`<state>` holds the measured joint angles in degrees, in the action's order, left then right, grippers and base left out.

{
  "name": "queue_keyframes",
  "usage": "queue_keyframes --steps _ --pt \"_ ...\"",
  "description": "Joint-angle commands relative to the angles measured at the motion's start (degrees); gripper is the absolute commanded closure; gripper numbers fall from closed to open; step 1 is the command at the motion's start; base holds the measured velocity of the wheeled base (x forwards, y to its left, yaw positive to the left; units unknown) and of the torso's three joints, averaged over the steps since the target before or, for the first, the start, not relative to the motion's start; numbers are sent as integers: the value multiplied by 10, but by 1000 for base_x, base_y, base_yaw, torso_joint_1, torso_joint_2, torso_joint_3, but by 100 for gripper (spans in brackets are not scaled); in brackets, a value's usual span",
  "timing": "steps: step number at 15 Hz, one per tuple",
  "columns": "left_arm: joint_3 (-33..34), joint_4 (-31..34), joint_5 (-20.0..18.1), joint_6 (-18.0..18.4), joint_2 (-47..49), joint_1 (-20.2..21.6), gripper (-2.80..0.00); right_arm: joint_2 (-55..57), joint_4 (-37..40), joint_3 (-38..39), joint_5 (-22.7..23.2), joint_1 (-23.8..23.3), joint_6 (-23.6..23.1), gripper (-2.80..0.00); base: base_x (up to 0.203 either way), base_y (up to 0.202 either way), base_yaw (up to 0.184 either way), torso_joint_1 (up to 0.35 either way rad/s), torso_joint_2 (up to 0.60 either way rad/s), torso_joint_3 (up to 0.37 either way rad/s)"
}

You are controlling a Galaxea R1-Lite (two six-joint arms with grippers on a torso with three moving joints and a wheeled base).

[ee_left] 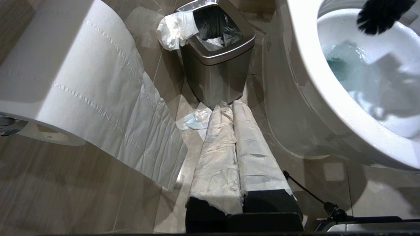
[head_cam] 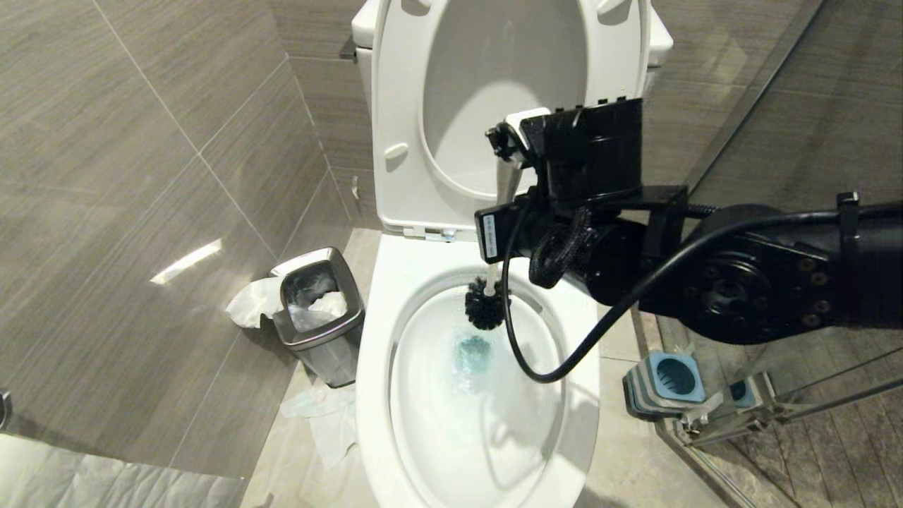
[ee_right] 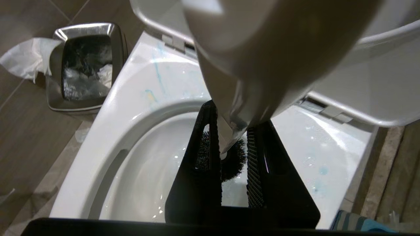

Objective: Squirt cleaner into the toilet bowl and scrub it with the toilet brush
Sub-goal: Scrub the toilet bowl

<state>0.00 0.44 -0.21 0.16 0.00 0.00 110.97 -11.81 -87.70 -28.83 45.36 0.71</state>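
Observation:
The white toilet bowl (head_cam: 377, 367) (ee_left: 305, 65) (ee_right: 108, 131) stands with its seat and lid (head_cam: 398, 106) raised. My right gripper (head_cam: 502, 236) (ee_right: 231, 131) hangs over the back of the bowl, pointing down, shut on the white handle of the toilet brush (head_cam: 487, 305) (ee_right: 234, 160). The dark bristle head (ee_left: 380, 16) hovers just above the water at the back rim. Turquoise cleaner (head_cam: 473, 353) (ee_left: 338, 65) tints the water, and faint blue streaks (ee_right: 159, 75) mark the rim. My left gripper (ee_left: 231, 106) is parked low beside the bowl, shut, with white wrapping on its fingers.
A square steel bin (head_cam: 317, 310) (ee_left: 216, 49) (ee_right: 85, 65) stands on the floor left of the bowl, with crumpled tissue (head_cam: 324, 416) around it. The blue-and-grey brush holder (head_cam: 670, 381) sits on the right by a glass partition (head_cam: 776, 395). A toilet paper roll (ee_left: 65, 72) hangs near my left arm.

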Motion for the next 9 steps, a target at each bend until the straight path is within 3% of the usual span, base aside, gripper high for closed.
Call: queue_keyframes --steps 1,6,9 --pt "2 0 0 0 0 0 0 37 -2 0 -2 2 7 0 0 0 0 0 0 0" --pt "2 0 0 0 0 0 0 118 -5 19 -7 14 60 0 0 0 0 0 0 0" --pt "2 0 0 0 0 0 0 131 -6 12 -22 21 64 0 0 0 0 0 0 0"
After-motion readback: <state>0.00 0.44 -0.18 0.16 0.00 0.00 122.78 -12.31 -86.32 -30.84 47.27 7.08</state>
